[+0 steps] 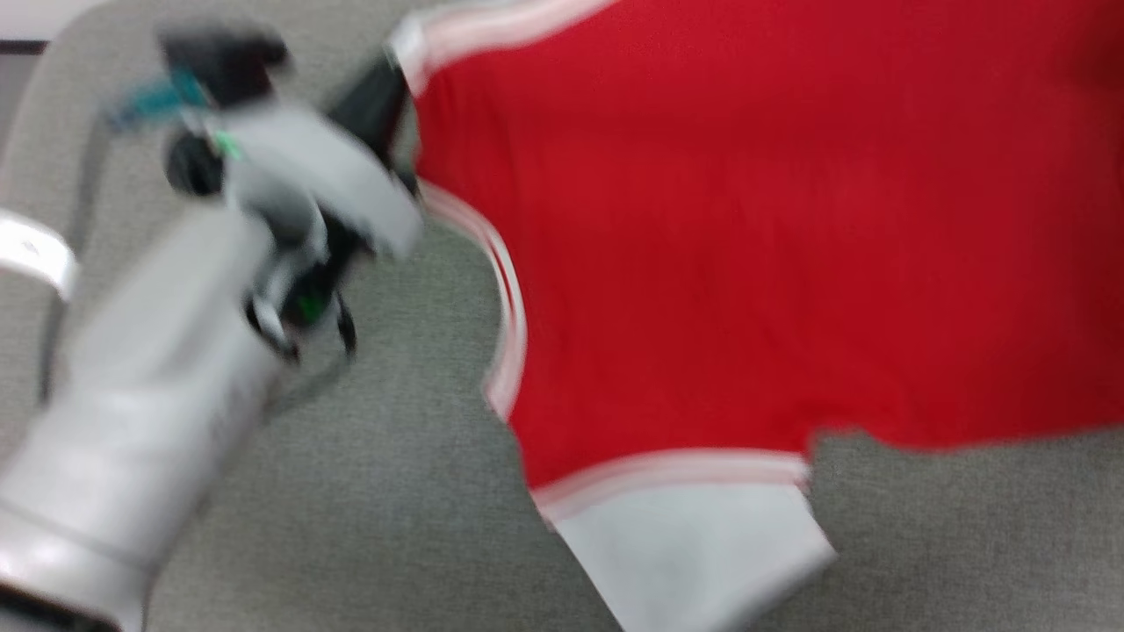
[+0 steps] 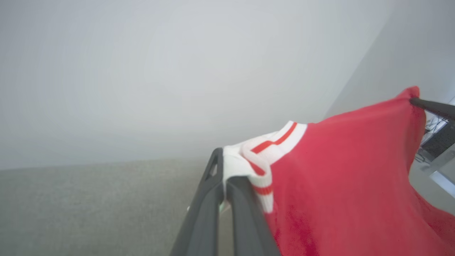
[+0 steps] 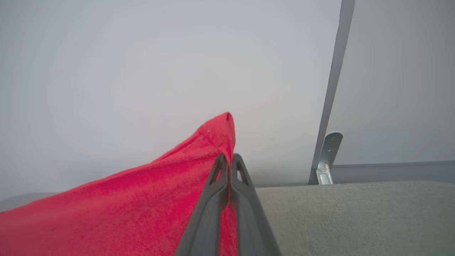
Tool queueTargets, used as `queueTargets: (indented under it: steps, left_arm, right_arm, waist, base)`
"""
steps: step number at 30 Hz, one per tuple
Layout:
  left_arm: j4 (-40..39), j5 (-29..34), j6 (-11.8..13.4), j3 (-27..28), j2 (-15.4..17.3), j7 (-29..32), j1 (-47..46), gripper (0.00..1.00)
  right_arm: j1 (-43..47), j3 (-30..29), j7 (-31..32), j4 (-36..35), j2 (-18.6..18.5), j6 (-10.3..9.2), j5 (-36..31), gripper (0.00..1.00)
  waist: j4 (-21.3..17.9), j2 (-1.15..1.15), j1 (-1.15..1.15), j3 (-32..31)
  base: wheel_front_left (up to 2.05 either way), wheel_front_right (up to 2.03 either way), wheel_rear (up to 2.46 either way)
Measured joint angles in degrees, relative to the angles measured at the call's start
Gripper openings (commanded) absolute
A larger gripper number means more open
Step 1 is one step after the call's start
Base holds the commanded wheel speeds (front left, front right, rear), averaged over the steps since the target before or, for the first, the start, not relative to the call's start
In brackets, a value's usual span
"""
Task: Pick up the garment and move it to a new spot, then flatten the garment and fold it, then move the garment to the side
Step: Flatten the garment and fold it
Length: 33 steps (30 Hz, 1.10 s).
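Red garment (image 1: 746,246) fills your head view's centre and right, over the grey table (image 1: 395,509). Your left gripper (image 2: 224,170) pinches its striped trim; your right gripper (image 3: 228,159) clamps a red corner.

No text, label, number or sign can be read. The garment (image 1: 746,263) shows red cloth, white panels and striped trim. The head view is smeared by motion blur, so any small lettering on it cannot be made out. The two wrist views, which are sharper, show no readable mark on the cloth.
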Motion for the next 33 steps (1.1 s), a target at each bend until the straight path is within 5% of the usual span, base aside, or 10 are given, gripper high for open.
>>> queueTargets:
  steps: [18,27,33]
  left_arm:
    - [29.61,0.37,-3.56,11.69,-5.68,-6.15,-39.75,0.00]
    - [30.49,0.24,-6.56,14.18,-8.42,-6.39,-32.45,0.00]
    - [19.97,-4.63,-6.75,11.72,-9.60,-6.22,-19.17,0.00]
  right_arm:
    - [-29.67,-8.16,-17.04,11.26,5.97,0.10,-9.78,0.00]
    - [-23.80,-2.60,-17.42,14.56,5.89,0.05,-6.84,0.00]
    - [-12.77,4.59,-14.97,9.24,3.96,0.00,0.82,0.00]
  waist:
    - [-6.60,0.00,0.00,7.54]
    - [-7.32,0.00,0.00,6.57]
    - [-6.84,0.00,0.00,3.93]
  base:
    - [0.00,0.00,0.00]
    - [0.00,0.00,0.00]
    - [0.00,0.00,0.00]
